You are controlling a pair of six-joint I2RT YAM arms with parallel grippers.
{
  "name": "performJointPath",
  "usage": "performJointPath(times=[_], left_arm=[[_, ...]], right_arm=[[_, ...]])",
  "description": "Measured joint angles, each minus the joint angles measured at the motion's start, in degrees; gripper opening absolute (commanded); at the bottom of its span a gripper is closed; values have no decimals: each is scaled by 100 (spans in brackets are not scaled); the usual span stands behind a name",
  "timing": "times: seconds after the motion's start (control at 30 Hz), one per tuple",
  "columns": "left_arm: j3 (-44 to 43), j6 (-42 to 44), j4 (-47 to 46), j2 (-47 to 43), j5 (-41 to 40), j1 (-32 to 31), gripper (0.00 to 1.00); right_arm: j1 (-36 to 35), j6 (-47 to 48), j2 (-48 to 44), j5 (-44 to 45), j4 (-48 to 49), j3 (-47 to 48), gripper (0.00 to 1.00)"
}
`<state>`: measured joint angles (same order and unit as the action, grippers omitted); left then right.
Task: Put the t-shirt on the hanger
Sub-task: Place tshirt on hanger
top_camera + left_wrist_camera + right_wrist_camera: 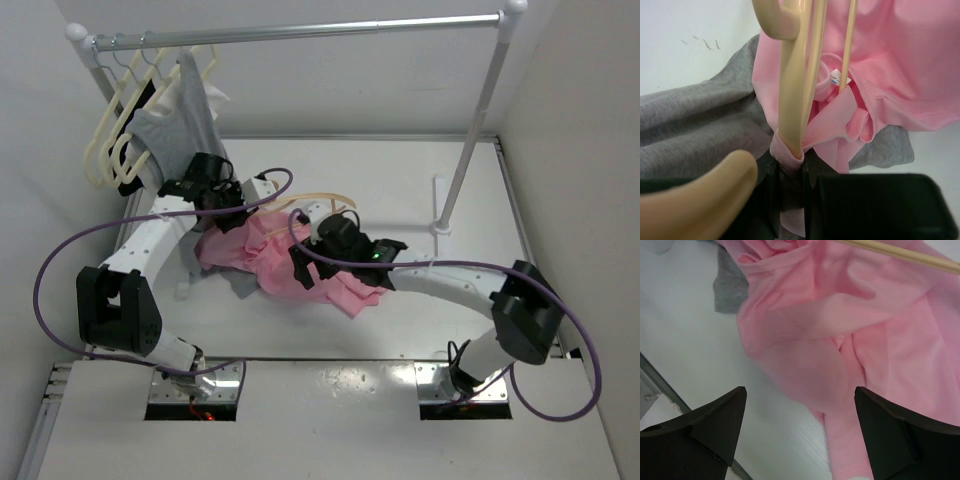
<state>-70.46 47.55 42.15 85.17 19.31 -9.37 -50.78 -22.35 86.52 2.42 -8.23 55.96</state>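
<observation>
The pink t-shirt [285, 262] lies crumpled on the white table. The peach-tan hanger [322, 196] lies partly inside it, one thin arm curving out at the far side. My left gripper [228, 208] is at the shirt's left end. In the left wrist view it [790, 167] is shut on the hanger's [792, 80] end, with t-shirt [900, 60] fabric wrapped round it. My right gripper [303, 268] hangs over the shirt's middle. In the right wrist view it [800, 407] is open and empty above the t-shirt [840, 340], and the hanger's bar [910, 255] crosses the top.
A grey garment [240, 285] lies under the pink shirt and also shows in the left wrist view [695, 115]. A clothes rail [300, 32] spans the back, with cream hangers [112, 135] and a grey sleeveless garment [185, 115] at its left end. The rack post [475, 140] stands at the right.
</observation>
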Motion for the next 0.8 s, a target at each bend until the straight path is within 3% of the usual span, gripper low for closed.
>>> performJointPath(times=[0.23, 0.6, 0.7, 0.73, 0.8], left_arm=[[2, -179, -155, 87, -31, 2, 0], [9, -260, -299, 262, -2, 13, 0], [9, -260, -299, 313, 57, 24, 0], [9, -260, -302, 317, 63, 33, 0], [9, -260, -306, 319, 61, 42, 0]], right_arm=[[-787, 72, 1624, 809, 702, 1082, 86], [-833, -352, 3595, 1163, 614, 2601, 68], [-800, -376, 3807, 901, 621, 2673, 29], [-785, -415, 3880, 811, 619, 2706, 0], [-765, -584, 3974, 728, 610, 2743, 0]])
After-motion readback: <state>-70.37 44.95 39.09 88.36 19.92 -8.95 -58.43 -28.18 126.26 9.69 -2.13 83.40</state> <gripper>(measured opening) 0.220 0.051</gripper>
